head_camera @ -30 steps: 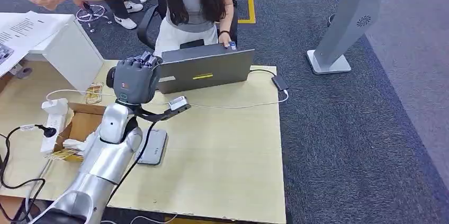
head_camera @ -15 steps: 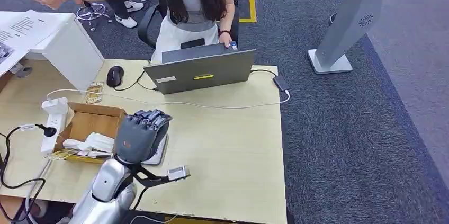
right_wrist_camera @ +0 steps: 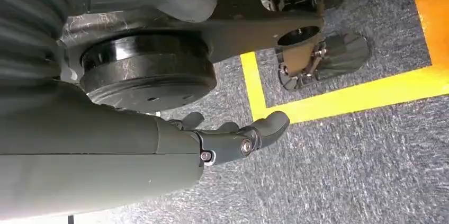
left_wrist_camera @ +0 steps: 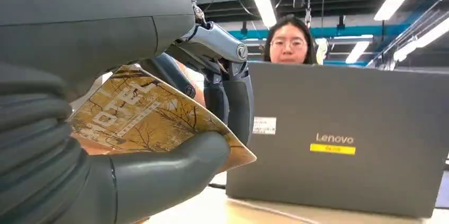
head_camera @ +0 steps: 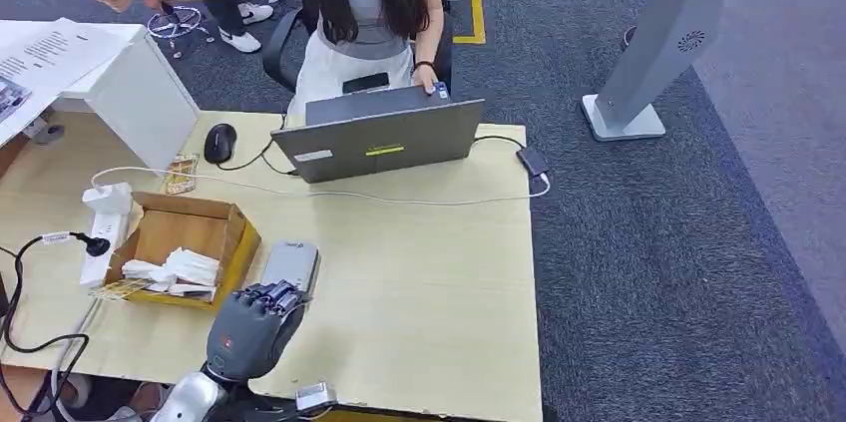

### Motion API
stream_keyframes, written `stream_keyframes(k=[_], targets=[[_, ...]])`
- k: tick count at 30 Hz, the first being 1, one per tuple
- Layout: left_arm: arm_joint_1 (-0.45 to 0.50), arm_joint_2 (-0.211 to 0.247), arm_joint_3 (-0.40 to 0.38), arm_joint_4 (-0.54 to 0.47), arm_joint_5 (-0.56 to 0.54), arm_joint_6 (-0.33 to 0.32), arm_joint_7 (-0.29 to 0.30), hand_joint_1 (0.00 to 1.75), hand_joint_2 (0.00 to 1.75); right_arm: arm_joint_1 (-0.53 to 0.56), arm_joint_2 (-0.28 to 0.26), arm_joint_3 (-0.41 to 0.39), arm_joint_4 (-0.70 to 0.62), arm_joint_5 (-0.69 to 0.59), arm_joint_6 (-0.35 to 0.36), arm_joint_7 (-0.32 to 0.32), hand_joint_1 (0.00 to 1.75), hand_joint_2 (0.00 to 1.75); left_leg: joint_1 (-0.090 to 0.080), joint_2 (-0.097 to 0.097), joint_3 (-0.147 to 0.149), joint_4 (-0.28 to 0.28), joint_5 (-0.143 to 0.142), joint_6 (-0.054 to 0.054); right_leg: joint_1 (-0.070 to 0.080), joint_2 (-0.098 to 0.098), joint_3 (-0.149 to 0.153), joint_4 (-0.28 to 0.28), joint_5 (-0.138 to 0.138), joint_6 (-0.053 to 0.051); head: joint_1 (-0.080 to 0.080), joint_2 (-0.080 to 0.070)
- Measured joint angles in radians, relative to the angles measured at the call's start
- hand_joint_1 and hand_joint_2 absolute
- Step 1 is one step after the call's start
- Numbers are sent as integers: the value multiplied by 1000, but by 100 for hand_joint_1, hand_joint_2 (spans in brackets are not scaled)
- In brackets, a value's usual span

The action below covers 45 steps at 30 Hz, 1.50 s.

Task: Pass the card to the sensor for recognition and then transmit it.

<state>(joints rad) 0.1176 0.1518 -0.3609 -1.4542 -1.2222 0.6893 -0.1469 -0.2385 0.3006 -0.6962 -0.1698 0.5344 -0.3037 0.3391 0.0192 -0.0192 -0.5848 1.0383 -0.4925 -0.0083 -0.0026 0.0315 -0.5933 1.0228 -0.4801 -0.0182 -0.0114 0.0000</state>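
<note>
Pulled back from the laptop (head_camera: 384, 138) to the tabletop's (head_camera: 419, 292) near edge, your left hand (head_camera: 251, 327) pinches the card (left_wrist_camera: 153, 121); lower it flat onto the sensor (head_camera: 289, 267).

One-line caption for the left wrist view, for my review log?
Left hand holds a gold patterned card in front of a grey Lenovo laptop, a person behind it.
</note>
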Motion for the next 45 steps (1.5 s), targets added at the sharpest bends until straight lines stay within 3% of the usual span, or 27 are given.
stream_keyframes(k=[22, 27, 32, 40, 45], targets=[[10, 10, 0, 12, 4, 0, 8, 175, 175, 0, 0, -4, 0, 0, -2, -1, 0, 175, 0, -2, 0, 0, 0, 0, 0, -1, 0, 0, 0, 0, 0, 0], [8, 11, 6, 20, -14, -33, 77, 175, 175, 0, 0, -4, 0, 3, -1, -6, 0, 175, 0, -2, 0, 0, 0, 0, 0, -1, 0, 0, 0, 0, 0, 0], [-28, 10, 40, 101, -63, -115, 156, 175, 175, 0, 0, -4, 0, 20, 3, 3, 0, 175, 0, -2, 0, 0, 0, 0, 0, -1, 0, 0, 0, 0, 0, 0], [-89, -8, 82, 203, -85, -146, 169, 175, 175, -1, 0, -4, 0, 41, 4, 1, 0, 175, 0, -3, 0, 0, 1, -1, 0, -3, 0, 0, 0, 0, 0, 0], [-139, -58, 89, 245, -76, -161, 166, 175, 175, -1, 0, 1, 1, 69, 7, -30, 0, 175, 0, -5, 0, 0, 1, 0, 0, -5, 1, 0, 0, 0, 0, 0]])
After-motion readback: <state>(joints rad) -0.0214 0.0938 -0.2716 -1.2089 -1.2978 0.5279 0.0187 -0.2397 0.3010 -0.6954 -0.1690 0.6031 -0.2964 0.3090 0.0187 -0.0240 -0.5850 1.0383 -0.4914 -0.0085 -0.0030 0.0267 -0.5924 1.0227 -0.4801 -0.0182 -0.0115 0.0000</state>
